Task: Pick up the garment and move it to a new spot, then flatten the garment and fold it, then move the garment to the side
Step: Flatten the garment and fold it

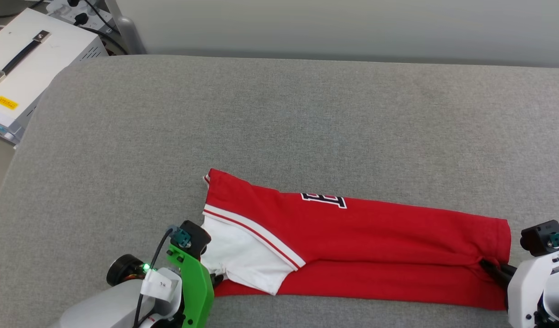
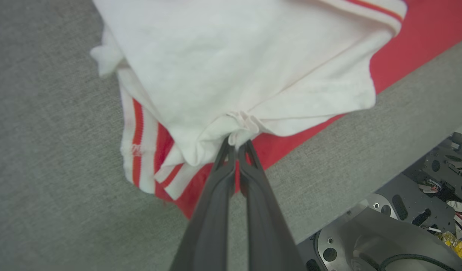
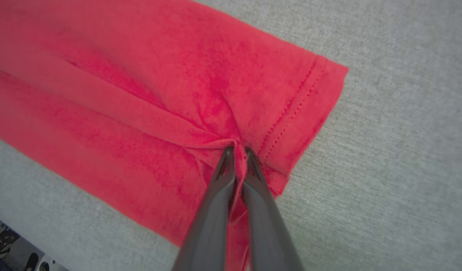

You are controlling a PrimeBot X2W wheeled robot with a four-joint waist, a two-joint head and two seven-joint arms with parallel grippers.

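Garment (image 1: 375, 237) lies as a long folded strip on the grey bench (image 1: 279, 114), its long axis running straight from the left jaws to the right jaws. The left jaws are pinched tight on the white sleeve (image 2: 238, 75) at one end, the right jaws on the red hem (image 3: 291, 113) at the other. Neither arm is nearer, so the coming move probably needs both travelling together.
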